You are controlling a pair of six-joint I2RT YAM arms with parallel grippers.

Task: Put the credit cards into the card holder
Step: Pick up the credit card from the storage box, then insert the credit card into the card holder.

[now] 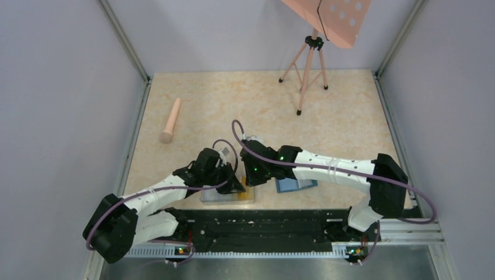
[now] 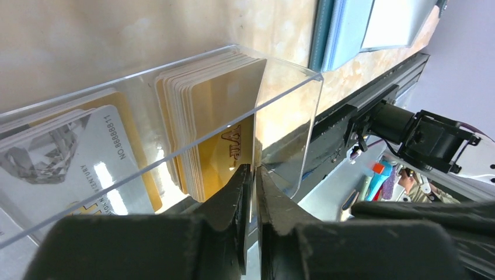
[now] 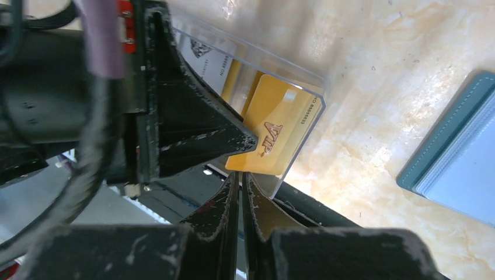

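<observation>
I am pinching one yellow card (image 3: 274, 134) in the clear box (image 2: 286, 128) with my left fingers (image 2: 236, 186). My right fingers (image 3: 225, 198) are resting together, empty. The card holder (image 3: 461, 157) is lying open beside the box, and I am seeing no cards in it yet.

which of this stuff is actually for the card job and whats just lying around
For the job:
- credit cards, standing in the clear box
- teal card holder, lying open on the table beside the box

Just lying about:
- pink stick, far left of the table
- tripod at the back, with the pink board on it
</observation>
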